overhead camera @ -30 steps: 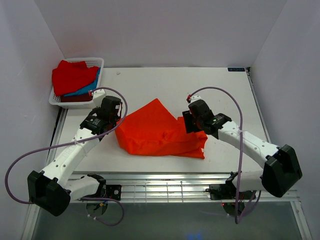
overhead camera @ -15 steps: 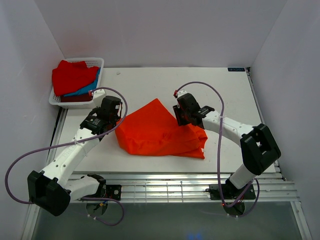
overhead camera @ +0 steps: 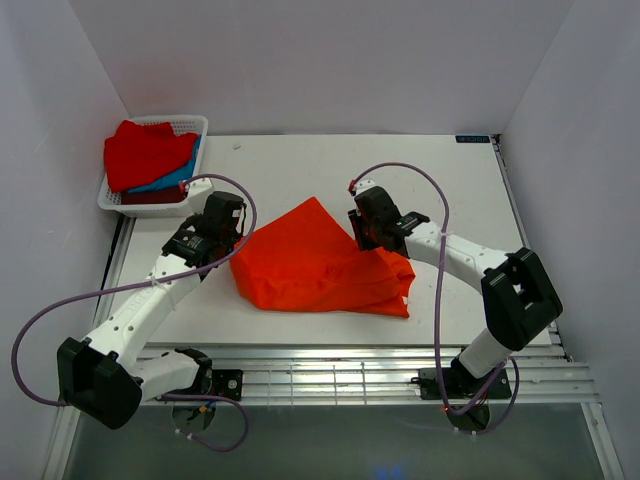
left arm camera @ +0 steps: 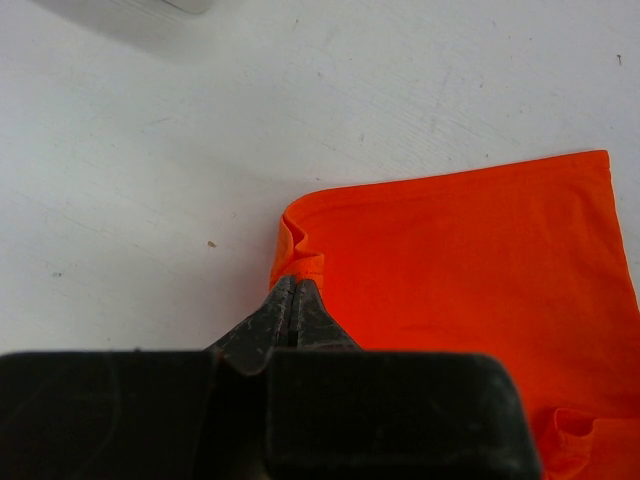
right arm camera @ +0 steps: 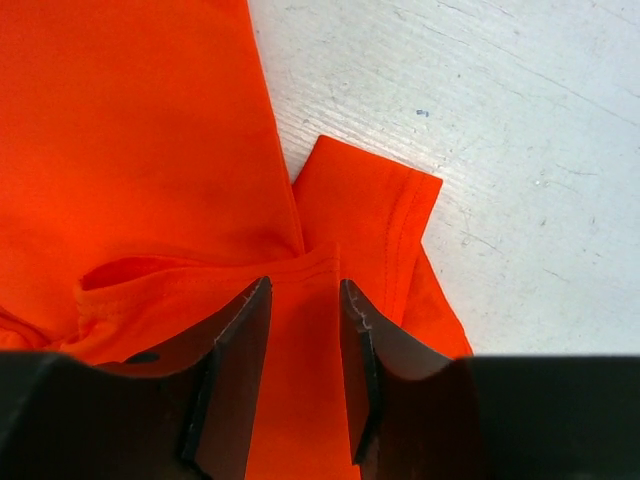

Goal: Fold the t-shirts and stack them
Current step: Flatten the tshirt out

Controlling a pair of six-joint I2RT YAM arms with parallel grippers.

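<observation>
A bright orange-red t-shirt (overhead camera: 310, 262) lies partly folded in the middle of the table. My left gripper (overhead camera: 233, 250) is at its left corner; in the left wrist view the jaws (left arm camera: 296, 282) are shut on a pinched bit of the shirt's edge (left arm camera: 298, 262). My right gripper (overhead camera: 368, 243) is at the shirt's right side. In the right wrist view its jaws (right arm camera: 305, 290) stand apart, straddling a hemmed fold of the cloth (right arm camera: 300, 262), with a sleeve (right arm camera: 370, 200) just beyond. Other t-shirts, red (overhead camera: 145, 150), blue (overhead camera: 172, 183) and dark maroon (overhead camera: 150, 197), are piled at the back left.
A white lattice basket (overhead camera: 192, 124) at the back left corner holds the piled shirts. White walls close in the table on three sides. A metal rail (overhead camera: 330, 375) runs along the near edge by the arm bases.
My right gripper has moved left onto the shirt's right fold and its jaws have narrowed around the cloth. The left gripper has stayed shut on the left corner.
</observation>
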